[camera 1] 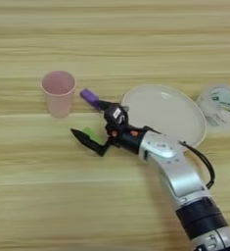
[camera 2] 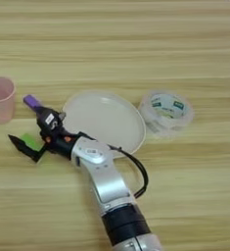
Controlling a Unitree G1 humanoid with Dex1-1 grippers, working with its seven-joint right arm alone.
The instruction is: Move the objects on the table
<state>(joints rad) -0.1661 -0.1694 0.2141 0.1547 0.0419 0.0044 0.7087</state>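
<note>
The robot's black two-fingered pincer (camera 1: pixel 93 122) is seen low over the light wooden table (camera 1: pixel 38 196), at the end of the silver forearm (camera 1: pixel 172 169) that comes in from the bottom right. Its two fingers are spread wide apart, and nothing is pinched. The small green rectangular block (camera 1: pixel 90 133) is lying flat on the table between the fingers, just beside the lower finger (camera 1: pixel 84 139). The small purple block (camera 1: pixel 89 98) is found right at the tip of the upper finger; it cannot be told if they are touching. The pink plastic cup (camera 1: pixel 58 92) is standing upright to the left of the pincer, near the purple block but apart from it. The round beige plate (camera 1: pixel 165 115) is placed behind the pincer, to its right, with the wrist at its near rim. Farther right, past the plate, a roll of clear tape is seen.
</note>
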